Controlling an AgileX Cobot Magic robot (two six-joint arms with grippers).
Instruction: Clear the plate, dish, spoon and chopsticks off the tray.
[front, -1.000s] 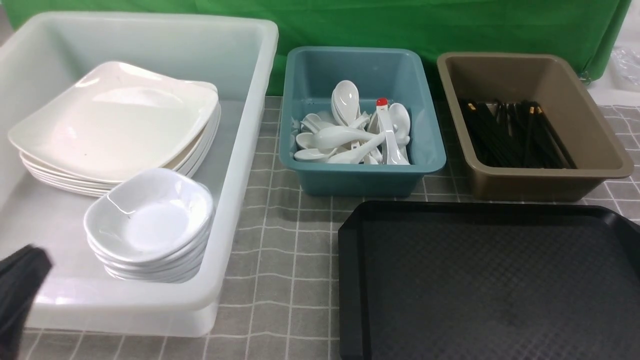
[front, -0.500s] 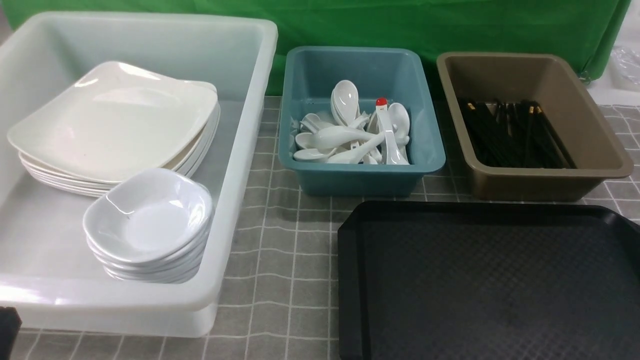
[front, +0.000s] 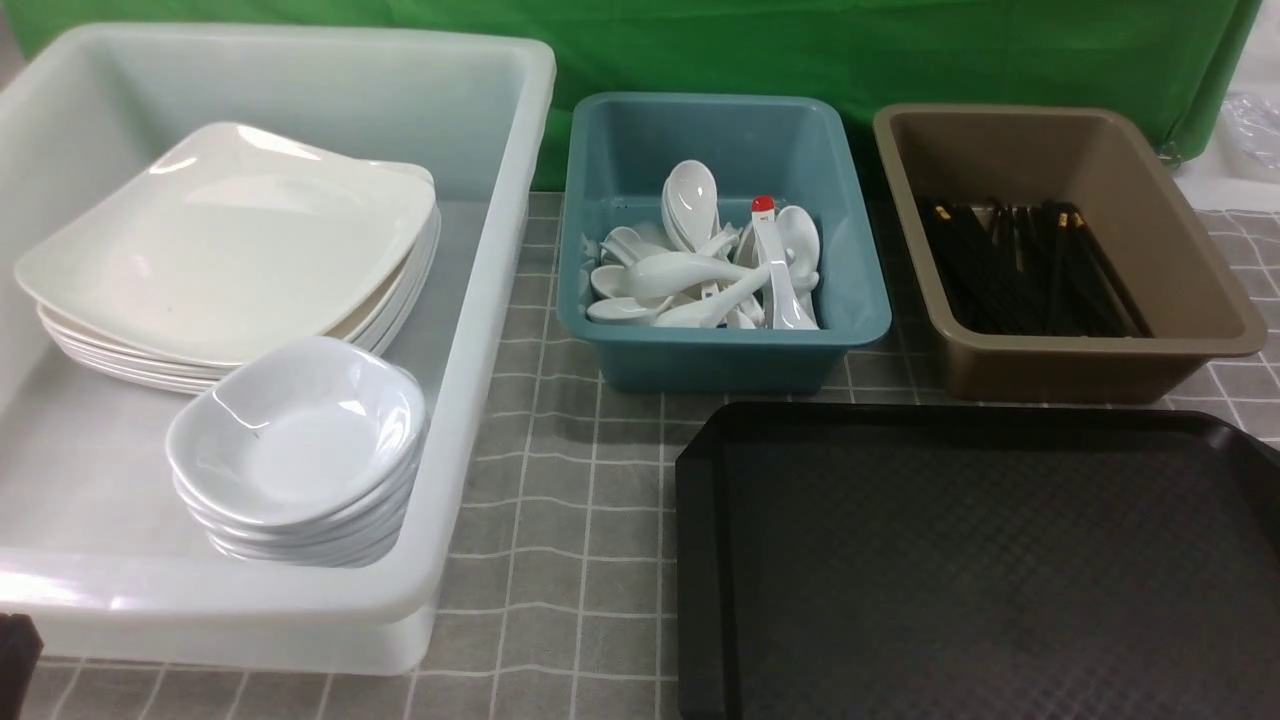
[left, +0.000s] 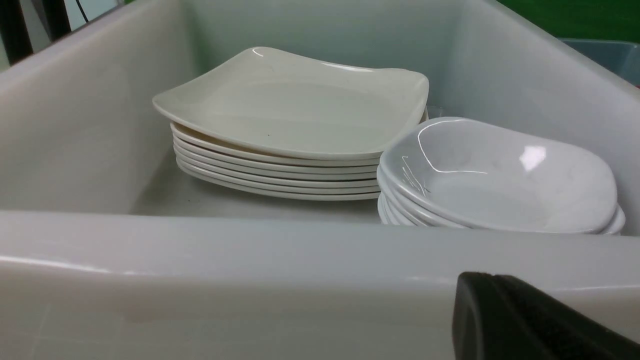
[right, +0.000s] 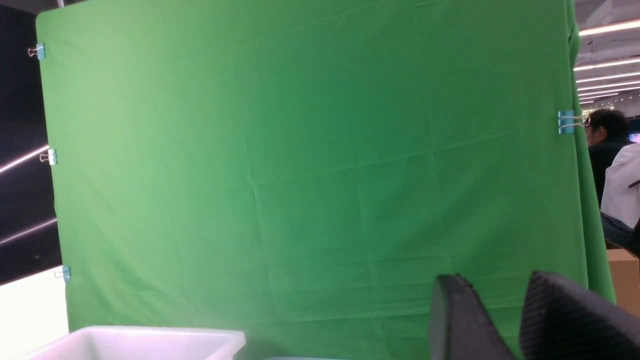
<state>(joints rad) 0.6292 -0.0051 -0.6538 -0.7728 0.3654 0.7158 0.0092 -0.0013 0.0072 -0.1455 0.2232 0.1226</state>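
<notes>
The black tray (front: 980, 560) lies at the front right with a bare floor. In the white tub (front: 500, 300) on the left, a plate (front: 230, 240) tops a stack of square plates. Beside it a dish (front: 300, 430) tops a stack of small dishes. White spoons, one spoon (front: 690, 270) lying on top, fill the teal tub (front: 720, 350). Black chopsticks (front: 1030, 270) lie in the brown tub (front: 1080, 360). My left gripper (left: 482, 276) is shut and holds nothing, just outside the white tub's near wall. My right gripper (right: 494, 276) is open, raised and facing the green backdrop.
A spoon with a red-tipped handle (front: 765, 215) stands among the white ones. A grey checked cloth (front: 560, 480) covers the table. The green backdrop (front: 800, 50) closes off the far side. A person (right: 607, 150) and a cardboard box (right: 622, 275) are beyond it on the right.
The left gripper has pulled back from the white tub's near left corner to the picture's bottom left edge. The crockery, tubs and tray have not moved.
</notes>
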